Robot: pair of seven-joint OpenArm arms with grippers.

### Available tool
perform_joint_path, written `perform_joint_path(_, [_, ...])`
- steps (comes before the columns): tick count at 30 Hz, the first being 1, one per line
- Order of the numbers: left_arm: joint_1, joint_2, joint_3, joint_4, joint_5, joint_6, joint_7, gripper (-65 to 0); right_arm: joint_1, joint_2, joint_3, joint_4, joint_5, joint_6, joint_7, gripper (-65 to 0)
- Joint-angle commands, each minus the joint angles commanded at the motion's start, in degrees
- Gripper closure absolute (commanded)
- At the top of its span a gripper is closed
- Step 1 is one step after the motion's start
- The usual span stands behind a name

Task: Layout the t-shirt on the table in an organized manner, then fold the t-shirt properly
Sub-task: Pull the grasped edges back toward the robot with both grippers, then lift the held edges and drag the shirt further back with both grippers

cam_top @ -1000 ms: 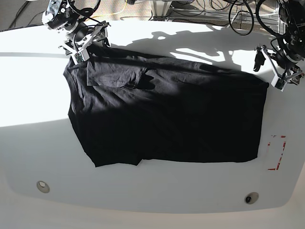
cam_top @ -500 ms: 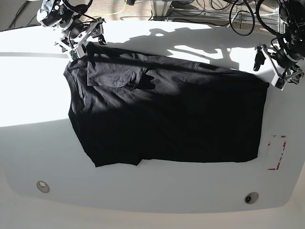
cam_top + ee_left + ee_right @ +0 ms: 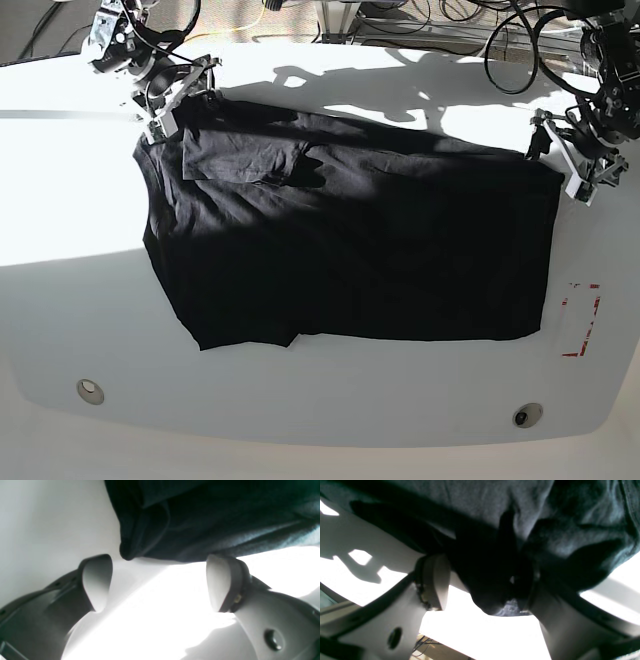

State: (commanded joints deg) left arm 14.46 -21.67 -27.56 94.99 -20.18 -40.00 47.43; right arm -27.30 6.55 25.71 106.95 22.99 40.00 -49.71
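Two grippers, both at the far edge of the shirt (image 3: 350, 240), one at each end. The shirt lies flat on the table (image 3: 80, 300), its long axis running side to side across the base view, print side hidden, one sleeve folded over the body near the far left corner (image 3: 245, 155).

My right gripper (image 3: 482, 587) sits on that far corner on the view's left. The wrist view shows its fingers spread with a dark bunch of cloth between them, resting against one finger (image 3: 436, 580) on the left; the other is lost in shadow. The jaws stand apart, so I call it not yet pinching, though the cloth is right in the gap.

My left gripper (image 3: 158, 582) is at the opposite end, on the view's right. Its fingers are wide apart, nothing between them but bright tabletop. The shirt's rolled hem corner (image 3: 127, 552) lies just ahead of the fingertips, close to one pad (image 3: 97, 580), not inside the jaws.

So the cloth is forward of the left tool and already within the right one. My judgement: the right arm is nearer a grasp; the left needs a short advance onto the hem before both can close and pull along the long axis to square the top edge.
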Motion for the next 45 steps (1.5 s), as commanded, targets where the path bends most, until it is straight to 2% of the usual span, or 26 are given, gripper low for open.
perform_joint_path(5, [0.00, 0.00, 0.26, -1.05, 0.09, 0.00, -3.96, -53.7, -0.18, 0.00, 0.00, 0.09, 0.00, 0.00, -0.09, -34.6])
perform_joint_path(16, [-5.19, -0.35, -0.09, -11.78, 0.00, 0.00, -4.22, -53.9, -0.26, 0.00, 0.00, 0.09, 0.00, 0.00, -0.09, -34.6])
perform_joint_path(22, [-7.56, -1.49, 0.44, -17.49, 0.09, 0.00, -9.05, -53.9, -0.26, 0.00, 0.00, 0.09, 0.00, 0.00, -0.09, -34.6])
perform_joint_path(29, [-9.32, -1.93, 6.24, -20.48, 0.09, 0.00, -10.02, -53.7, -0.26, 0.00, 0.00, 0.09, 0.00, 0.00, -0.09, -34.6])
perform_joint_path(36, [-9.67, -1.93, 8.26, -21.54, 0.09, 0.00, -10.02, -52.8, -0.26, 0.00, 0.00, 0.09, 0.00, 0.00, -0.09, -34.2])
perform_joint_path(38, [-9.67, -1.93, 8.79, -21.45, 0.09, 0.00, -9.85, -47.9, -0.26, 0.00, 0.00, 0.09, 0.00, 0.00, -0.09, -34.1])
perform_joint_path(41, [-9.41, -1.93, 9.23, -21.45, 0.09, 0.00, -9.76, -34.0, -0.26, 0.00, 0.00, 0.09, 0.00, 0.00, -0.09, -30.0])
perform_joint_path(45, [-9.23, -1.93, 9.23, -21.45, 0.18, 0.00, -9.58, -11.0, -0.26, 0.09, 0.00, 0.00, -0.09, 0.00, -0.09, -14.9])
